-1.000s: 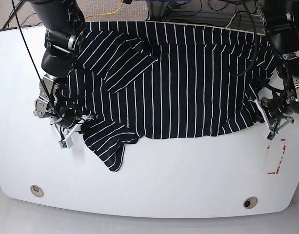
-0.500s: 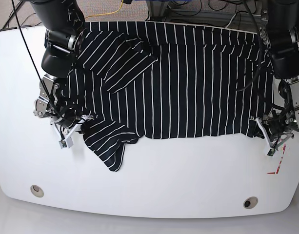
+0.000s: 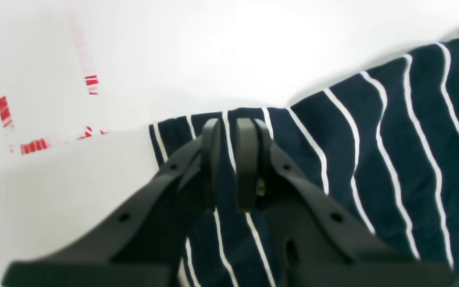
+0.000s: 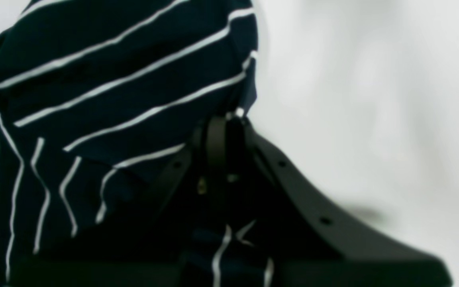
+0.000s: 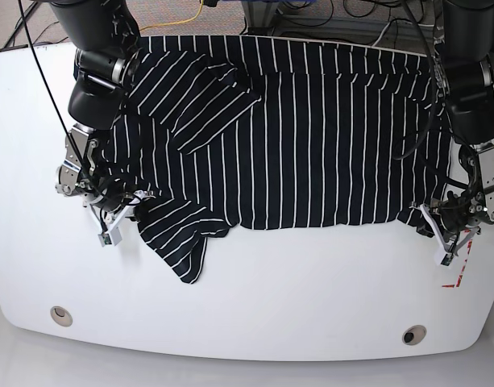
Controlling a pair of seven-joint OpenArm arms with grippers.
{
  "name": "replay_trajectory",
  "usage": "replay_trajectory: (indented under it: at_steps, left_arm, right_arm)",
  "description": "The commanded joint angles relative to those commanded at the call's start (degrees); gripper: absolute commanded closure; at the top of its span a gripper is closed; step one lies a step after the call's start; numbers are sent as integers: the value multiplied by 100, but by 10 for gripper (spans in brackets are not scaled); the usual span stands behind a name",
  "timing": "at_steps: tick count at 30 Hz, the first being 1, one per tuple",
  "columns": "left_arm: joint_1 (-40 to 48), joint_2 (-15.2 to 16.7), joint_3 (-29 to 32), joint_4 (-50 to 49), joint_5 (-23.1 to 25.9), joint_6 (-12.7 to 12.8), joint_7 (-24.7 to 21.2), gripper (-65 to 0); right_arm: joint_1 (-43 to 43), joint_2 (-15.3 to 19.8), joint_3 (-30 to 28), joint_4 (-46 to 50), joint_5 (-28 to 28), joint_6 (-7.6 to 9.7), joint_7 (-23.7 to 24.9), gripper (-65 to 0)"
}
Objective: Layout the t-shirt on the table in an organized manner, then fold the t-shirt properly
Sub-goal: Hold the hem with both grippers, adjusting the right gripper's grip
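Note:
The black white-striped t-shirt [image 5: 295,137] lies spread across the back half of the white table [image 5: 295,290], with one sleeve folded over at the upper left and a flap hanging toward the front left. My left gripper [image 5: 434,228] is at the shirt's lower right corner. In the left wrist view the left gripper [image 3: 231,131] is slightly open over the hem of the t-shirt [image 3: 373,159]. My right gripper [image 5: 122,214] is at the shirt's left edge. In the right wrist view the right gripper [image 4: 225,123] is shut on a bunched fold of the t-shirt [image 4: 114,79].
A red rectangular mark [image 5: 458,262] sits on the table just in front of the left gripper, also seen as the red mark [image 3: 2,107]. Two round metal holes [image 5: 60,314] [image 5: 413,334] lie near the front edge. Cables run behind the table's back edge.
My left gripper has moved toward the front edge and slightly inward, drawing the shirt's lower right corner with it. The right gripper has stayed put.

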Motion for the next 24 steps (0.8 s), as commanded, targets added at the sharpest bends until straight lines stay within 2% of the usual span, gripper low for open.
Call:
replay_trajectory:
  at_steps: [4,7,10,11,12,14,18,24]
  left_arm:
    - [-9,-18,-18,0,0,0,-9,-63]
    - [-97,-123,-26,-9,-9,0,-79,-118]
    - [-79,-185,-176,-18,-9,0,-176,-261]
    - [-79,-185,-237,-18,-9,0,-202,-290]
    - [-70,-185,-404,-18,-9,31,-237,-351]
    - [-9,-185,-607,-18,-9,242,-281,-404]
    - [26,-185,-791,-79,0,488,-387,-421]
    - [0,-193,-800,-844,-18,541,-695,-421]
  right_arm:
    - [9,0,0,79,0,0,-70,-44]
    - [26,0,-9,79,0,0,-141,-44]
    - [26,0,-9,149,0,0,-158,-44]
    - [18,-9,-9,167,0,0,-158,-44]
    - [9,-9,-9,193,0,0,-158,-44]
    - [0,-9,-9,202,0,0,-158,-44]
    - [-18,-9,-9,202,0,0,-158,-44]
    - [-26,-18,-9,202,0,0,-158,-44]
